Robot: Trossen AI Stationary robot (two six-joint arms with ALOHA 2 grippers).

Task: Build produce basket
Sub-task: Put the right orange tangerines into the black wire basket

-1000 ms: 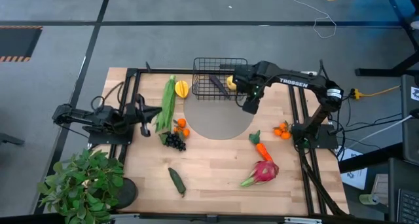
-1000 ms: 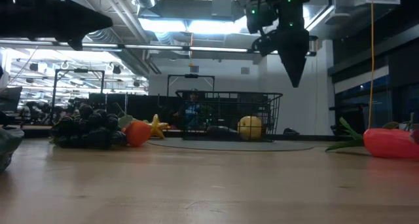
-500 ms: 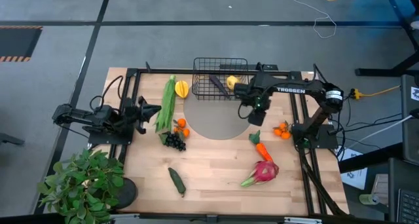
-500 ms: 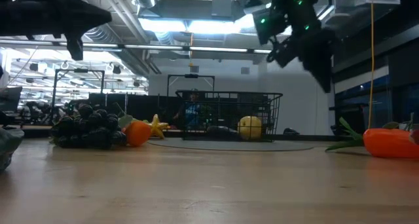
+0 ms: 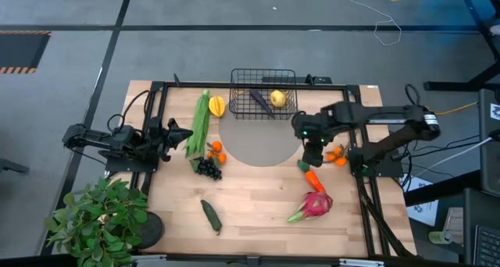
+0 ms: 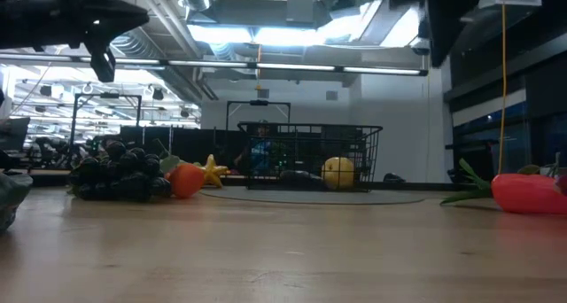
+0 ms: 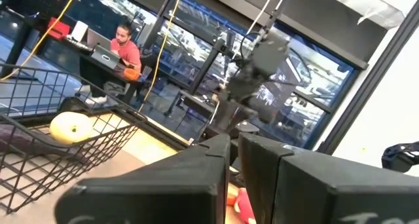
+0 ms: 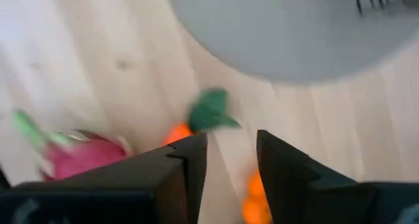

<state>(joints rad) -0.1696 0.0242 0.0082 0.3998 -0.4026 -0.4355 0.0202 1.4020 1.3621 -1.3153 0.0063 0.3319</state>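
Observation:
The black wire basket (image 5: pixel 263 94) stands at the table's far edge on a grey mat (image 5: pixel 262 142); a purple eggplant (image 5: pixel 258 99) and a round yellow fruit (image 5: pixel 277 98) lie in it. My right gripper (image 5: pixel 314 156) is open and empty, hovering over the leafy end of the carrot (image 5: pixel 312 176), which shows between its fingers in the right wrist view (image 8: pixel 209 112). The pink dragon fruit (image 5: pixel 314 204) lies nearer the front edge. My left gripper (image 5: pixel 186 133) is shut and empty, beside the green corn (image 5: pixel 201 125).
A yellow starfruit (image 5: pixel 216 106), small oranges (image 5: pixel 216 150) and dark grapes (image 5: pixel 208 168) lie by the corn. More oranges (image 5: pixel 337 154) lie right of my right gripper. A cucumber (image 5: pixel 212 216) lies near the front edge, a potted plant (image 5: pixel 98 220) at the front left corner.
My right gripper has swung from beside the basket's right end toward the table's near and right edges and now hovers over the carrot's leafy end. It has stayed empty.

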